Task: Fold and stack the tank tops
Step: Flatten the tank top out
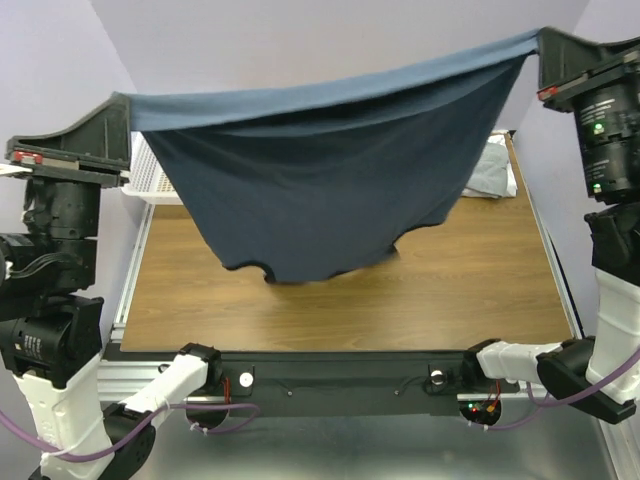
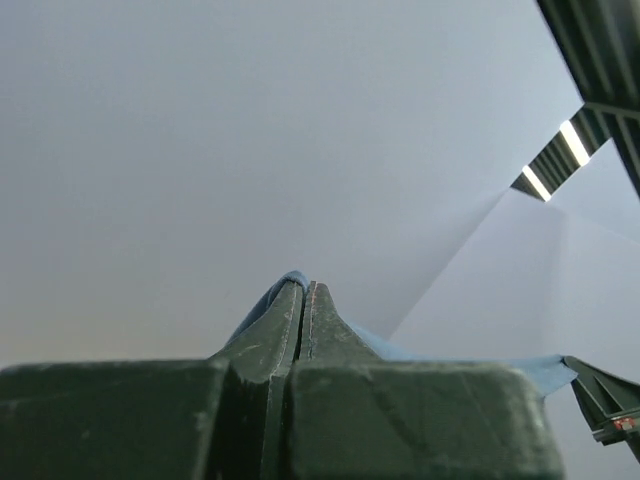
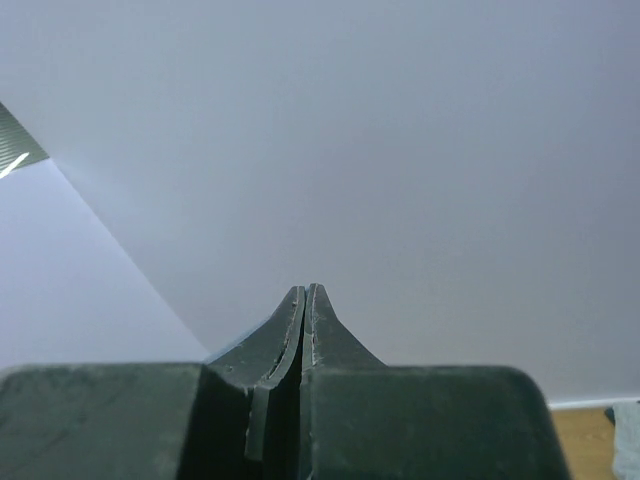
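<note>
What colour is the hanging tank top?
Navy blue tank top, clearest in the top external view.

Black arm joints [image 1: 55,215], white link covers [image 1: 618,310], purple cables [image 1: 110,445], green lights [image 1: 598,127].

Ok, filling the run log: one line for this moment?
left gripper: shut on navy tank top | right gripper: shut on same | cloth: hanging over table

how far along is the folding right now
Done: a pale folded pile lies far right on the table. In hand: the navy tank top hangs stretched between the left tool and right tool, unfolded. Left: fold it and stack it.
</note>
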Controlling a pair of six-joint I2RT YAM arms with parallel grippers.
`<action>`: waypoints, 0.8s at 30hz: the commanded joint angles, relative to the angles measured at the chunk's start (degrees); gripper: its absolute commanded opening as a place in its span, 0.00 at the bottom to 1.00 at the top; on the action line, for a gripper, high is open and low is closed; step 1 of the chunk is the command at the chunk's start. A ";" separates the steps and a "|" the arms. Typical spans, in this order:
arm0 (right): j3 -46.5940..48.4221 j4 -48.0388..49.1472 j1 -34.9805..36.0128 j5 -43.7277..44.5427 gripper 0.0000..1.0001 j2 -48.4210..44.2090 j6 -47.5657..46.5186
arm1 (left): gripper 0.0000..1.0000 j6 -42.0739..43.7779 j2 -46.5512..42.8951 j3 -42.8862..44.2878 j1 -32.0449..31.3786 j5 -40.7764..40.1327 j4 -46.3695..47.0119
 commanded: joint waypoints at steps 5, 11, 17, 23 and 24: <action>8.48 0.83 -0.22 2.33 0.00 8.16 -4.13 | 0.00 -0.43 7.61 1.22 0.10 -1.60 11.02; 5.85 4.87 -0.31 3.30 0.00 17.47 -5.62 | 0.00 -1.75 17.26 -2.57 0.10 -0.28 20.51; 16.10 8.74 -3.11 -0.38 0.00 32.75 -5.45 | 0.00 -0.70 33.97 10.91 1.07 2.33 23.61; 26.15 15.40 -10.58 -5.84 0.00 43.06 -0.27 | 0.00 -0.96 56.82 44.11 3.44 12.10 20.44; 25.80 16.81 -11.55 -6.10 0.00 42.80 0.61 | 0.00 -1.31 59.19 45.93 3.79 12.89 21.40</action>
